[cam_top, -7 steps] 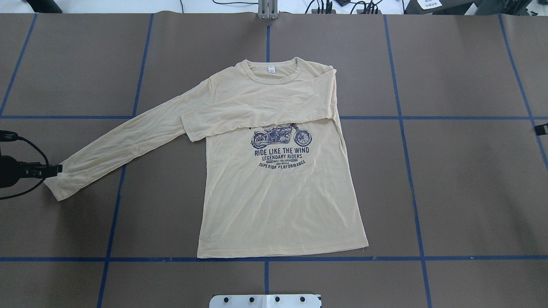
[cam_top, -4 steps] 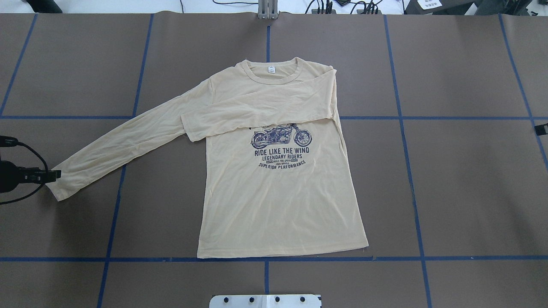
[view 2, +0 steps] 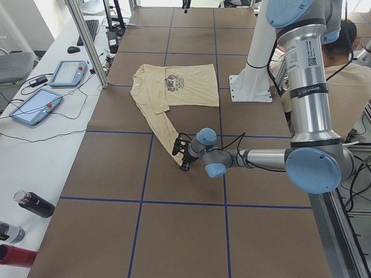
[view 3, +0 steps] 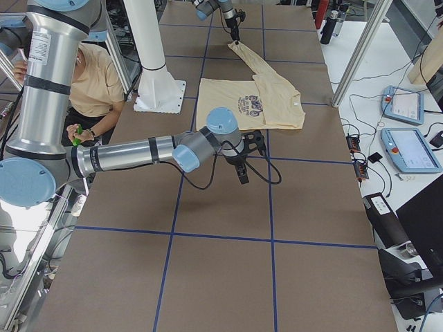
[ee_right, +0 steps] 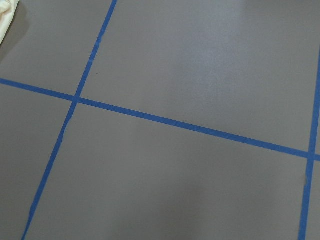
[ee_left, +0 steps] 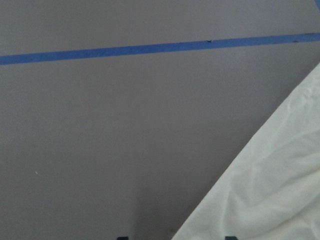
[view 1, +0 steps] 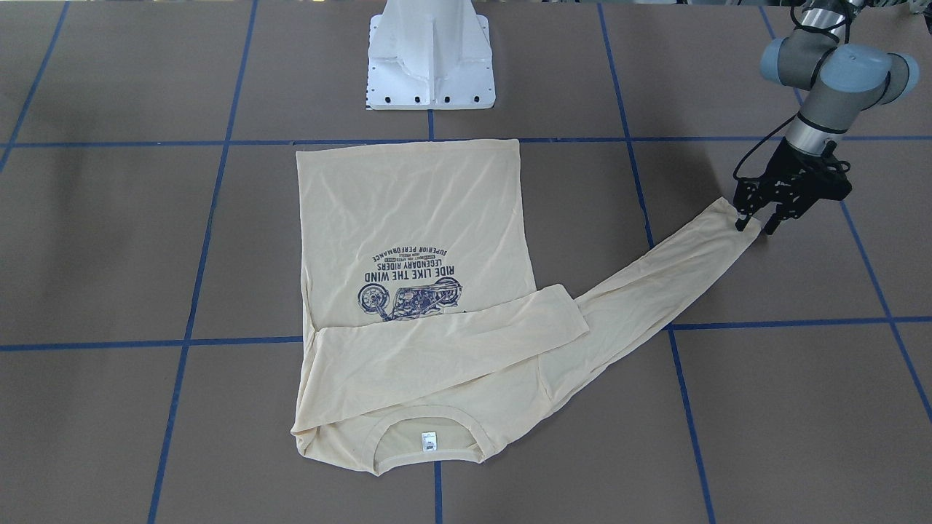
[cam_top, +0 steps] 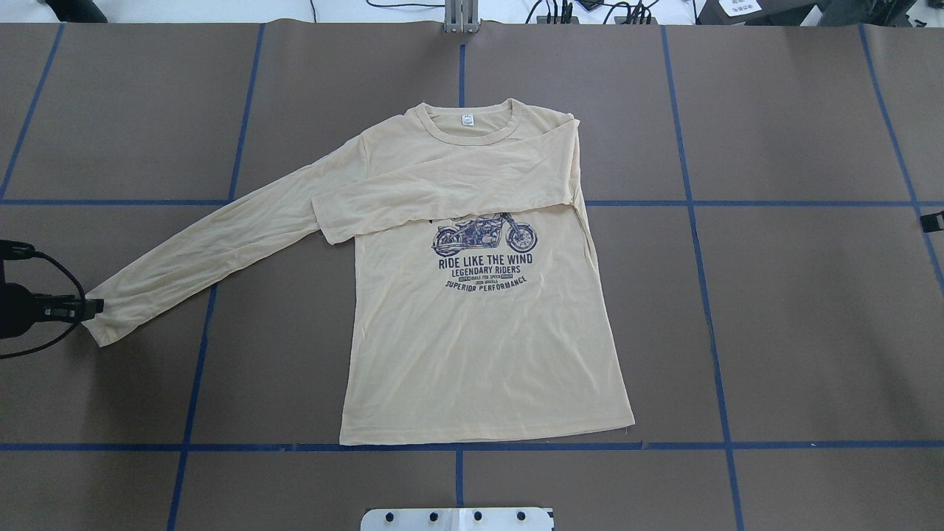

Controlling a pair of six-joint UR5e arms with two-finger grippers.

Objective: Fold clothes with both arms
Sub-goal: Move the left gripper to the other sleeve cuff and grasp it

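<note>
Left black two-finger pincer (view 1: 755, 227) stands spread, the cuff (view 1: 728, 216) of the pale yellow thin T-shirt (view 1: 408, 211) between its tips, apparently poised to pinch.

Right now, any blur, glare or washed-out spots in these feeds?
Overhead: sharp, even light, the T-shirt print legible; left gripper sits at the frame edge, its arm cropped. Left wrist: soft focus, sleeve washed out pale. Front-facing: crisp, no glare. Right wrist: slightly soft, mostly table and tape lines.
</note>
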